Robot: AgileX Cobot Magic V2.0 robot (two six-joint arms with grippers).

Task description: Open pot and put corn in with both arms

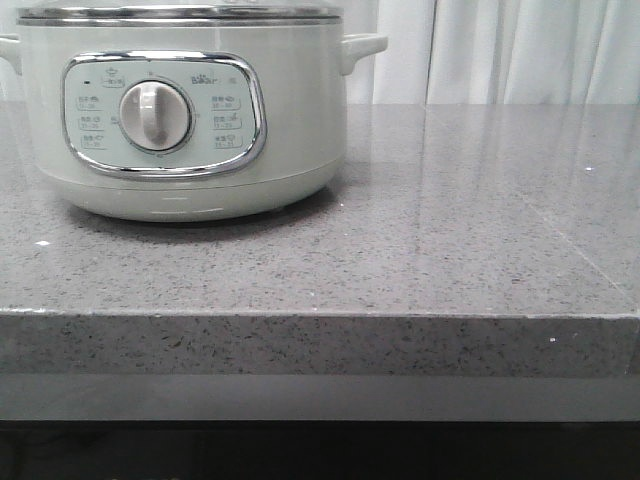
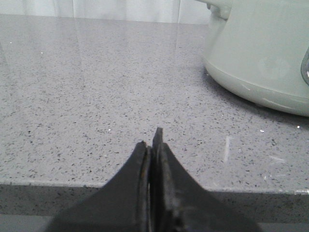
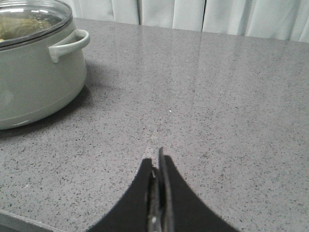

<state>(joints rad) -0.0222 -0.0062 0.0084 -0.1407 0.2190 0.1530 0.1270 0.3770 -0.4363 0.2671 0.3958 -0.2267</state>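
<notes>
The pale grey-green pot [image 1: 185, 110] stands at the back left of the grey counter, its dial panel [image 1: 155, 115] facing me and its steel-rimmed lid [image 1: 180, 13] on. It also shows in the left wrist view [image 2: 260, 53] and in the right wrist view [image 3: 34, 72], where the glass lid [image 3: 29, 19] is shut. My left gripper [image 2: 153, 140] is shut and empty near the counter's front edge, left of the pot. My right gripper [image 3: 157, 159] is shut and empty over the counter, right of the pot. The corn is inside the pot, seen through the glass lid.
The speckled grey counter [image 1: 450, 230] runs right of the pot to a front edge [image 1: 320, 315]. White curtains [image 1: 520, 50] hang behind it. The pot's side handle [image 3: 67, 44] sticks out toward my right gripper's side.
</notes>
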